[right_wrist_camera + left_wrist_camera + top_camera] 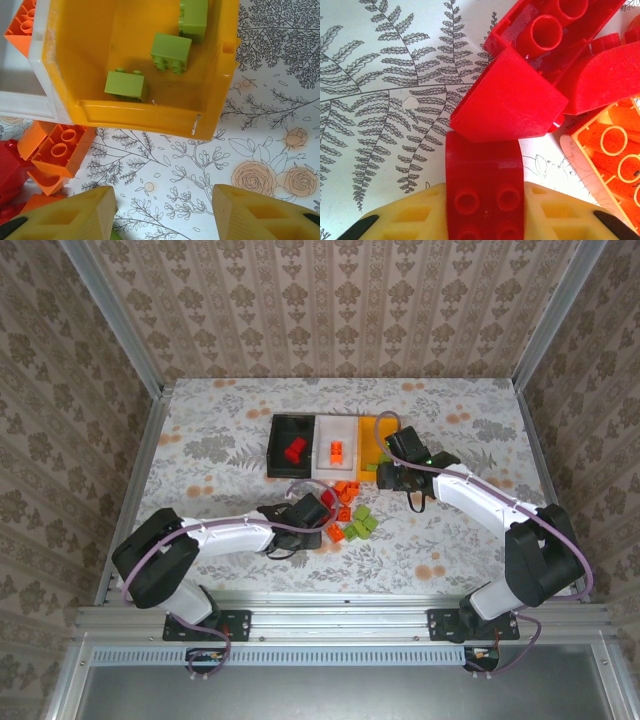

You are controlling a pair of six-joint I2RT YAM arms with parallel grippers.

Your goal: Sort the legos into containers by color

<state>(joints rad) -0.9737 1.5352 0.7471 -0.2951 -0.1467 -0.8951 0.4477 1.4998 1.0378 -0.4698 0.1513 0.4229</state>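
My left gripper (484,212) is shut on a red lego (484,180), pinched between its yellow fingers just above the table. More red legos (510,100) and an orange lego (615,150) lie right ahead of it. From above, the left gripper (318,508) sits at the left side of the loose pile of orange legos (345,490) and green legos (362,523). My right gripper (164,210) is open with nothing in it, just short of the orange-yellow container (140,117), which holds three green legos (171,51). Red legos lie in the black container (275,445), orange ones in the white container (322,445).
The three containers stand side by side at mid-table, the orange-yellow one (372,445) on the right. Orange legos (60,147) lie by the white container's corner (25,95). Aluminium frame rails (135,480) border the table.
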